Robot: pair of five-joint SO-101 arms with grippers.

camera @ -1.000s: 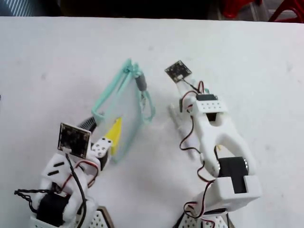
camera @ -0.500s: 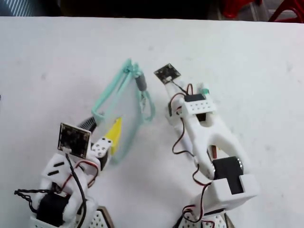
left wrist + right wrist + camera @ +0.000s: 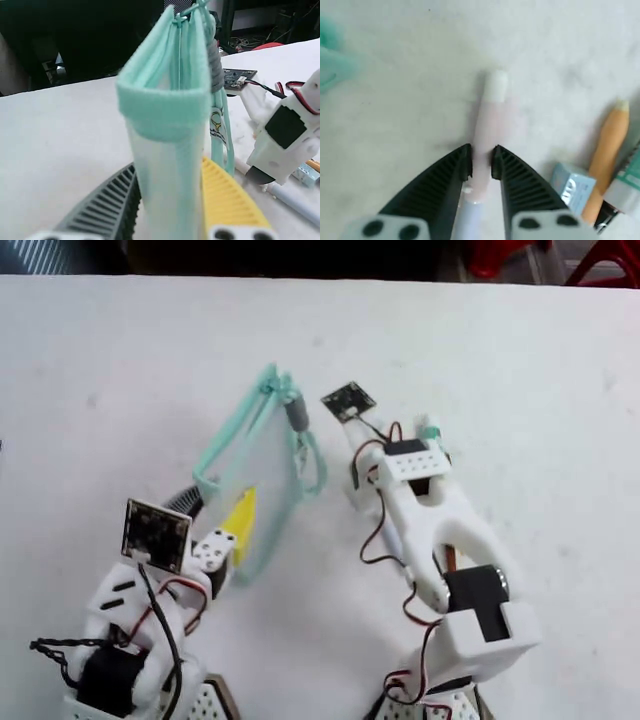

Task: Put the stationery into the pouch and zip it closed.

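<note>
A teal mesh pouch (image 3: 256, 465) stands on edge on the white table, its zip pull and grey loop (image 3: 296, 412) at the far end. My left gripper (image 3: 170, 169) is shut on the pouch (image 3: 167, 115), with a grey finger (image 3: 107, 210) on one side and a yellow finger (image 3: 227, 200) on the other. My right gripper (image 3: 480, 161) points down at the table just right of the pouch, its black jaws shut on a pale pink pen (image 3: 486, 117) that lies flat. The right arm (image 3: 425, 505) hides most of the pen from above.
An orange pencil (image 3: 607, 150), a light blue eraser (image 3: 572, 184) and a teal-capped item (image 3: 430, 427) lie beside the right arm. The far and left parts of the table (image 3: 150, 340) are bare. Dark floor lies beyond the table's far edge.
The right arm has shifted left toward the pouch, bringing its gripper over the pen and uncovering the teal-capped item. The left arm and pouch have not moved.
</note>
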